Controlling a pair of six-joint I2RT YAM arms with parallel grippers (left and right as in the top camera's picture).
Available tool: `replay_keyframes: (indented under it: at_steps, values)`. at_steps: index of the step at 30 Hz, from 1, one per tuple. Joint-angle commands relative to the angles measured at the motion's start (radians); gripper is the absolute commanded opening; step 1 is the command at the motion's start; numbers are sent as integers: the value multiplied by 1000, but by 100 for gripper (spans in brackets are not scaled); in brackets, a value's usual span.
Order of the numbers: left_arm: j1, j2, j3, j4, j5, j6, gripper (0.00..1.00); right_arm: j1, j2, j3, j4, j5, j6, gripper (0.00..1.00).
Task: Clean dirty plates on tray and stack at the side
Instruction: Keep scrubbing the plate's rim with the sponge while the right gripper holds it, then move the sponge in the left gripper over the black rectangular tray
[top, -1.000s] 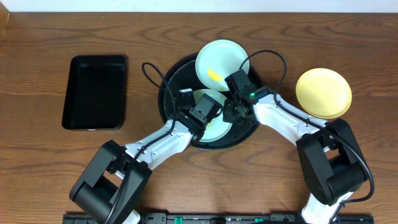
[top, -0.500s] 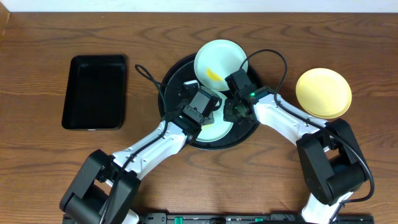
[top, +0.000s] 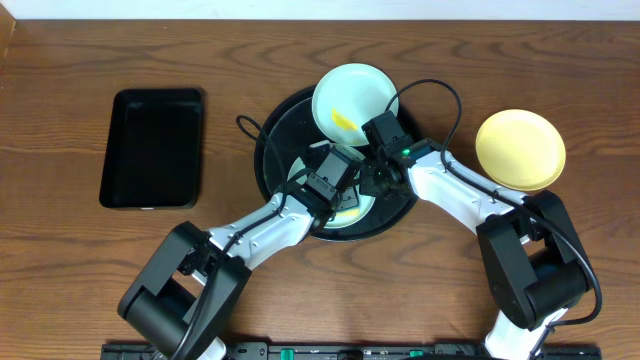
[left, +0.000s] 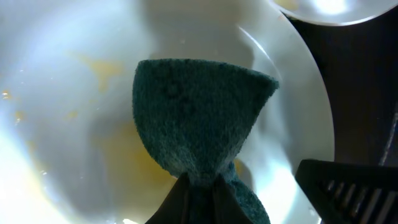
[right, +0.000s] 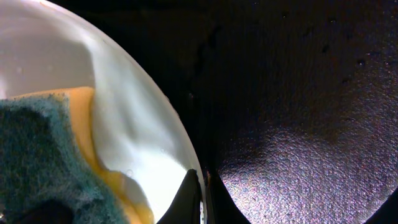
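Observation:
The large round black tray (top: 278, 130) holds a light blue plate (top: 352, 212) with yellow-orange smears, which also shows in the left wrist view (left: 56, 118). My left gripper (top: 338, 193) is shut on a green and yellow sponge (left: 199, 118) pressed on that plate. My right gripper (top: 374, 182) is shut on the plate's right rim (right: 134, 118), over the tray floor (right: 298, 93). A second light blue plate (top: 352, 98) with a yellow smear leans on the tray's far rim. A pale yellow plate (top: 520, 148) lies on the table to the right.
A smaller rectangular black tray (top: 153, 148) lies on the table at the left. Both arms cross over the front half of the round tray, and their cables loop above it.
My left gripper with the sponge has slid a little back and forth over the plate in the tray. My right gripper and the other plates have stayed in place.

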Motion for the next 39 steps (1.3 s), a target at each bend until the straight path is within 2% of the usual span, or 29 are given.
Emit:
replay_keyframes:
  at_steps: [1, 3, 10, 14, 19, 22, 27, 32, 36, 39]
  values:
    - [-1, 40, -15, -7, -34, 49, 8, -15, 14, -16, -5, 69, 22, 1]
    - [-3, 41, -15, -53, -162, 94, 8, -15, 14, -16, -5, 69, 22, 1]
    - [-3, 41, -15, -192, -594, 111, 7, -15, 14, -16, -5, 69, 22, 1]
    - [-3, 27, -14, -193, -695, 134, 8, -15, 14, -16, -8, 69, 21, 1]
    - [-3, -77, -5, -193, -698, 132, 7, -15, 14, -15, -5, 57, 21, 1]
    - [0, -196, -5, -194, -686, 126, 7, -15, 13, -15, 21, 13, 21, 1]
    - [43, -406, -5, -234, -568, 126, 7, 2, -10, -12, 66, -8, -16, 1]
    - [167, -564, -5, -346, -456, 126, 7, 45, -103, -3, 74, 55, -76, 1]
    - [315, -653, -5, -468, -387, 126, 7, 87, -229, 0, 74, 214, -143, 1]
    - [423, -690, -5, -552, -386, 127, 7, 113, -328, 0, 79, 340, -250, 1]
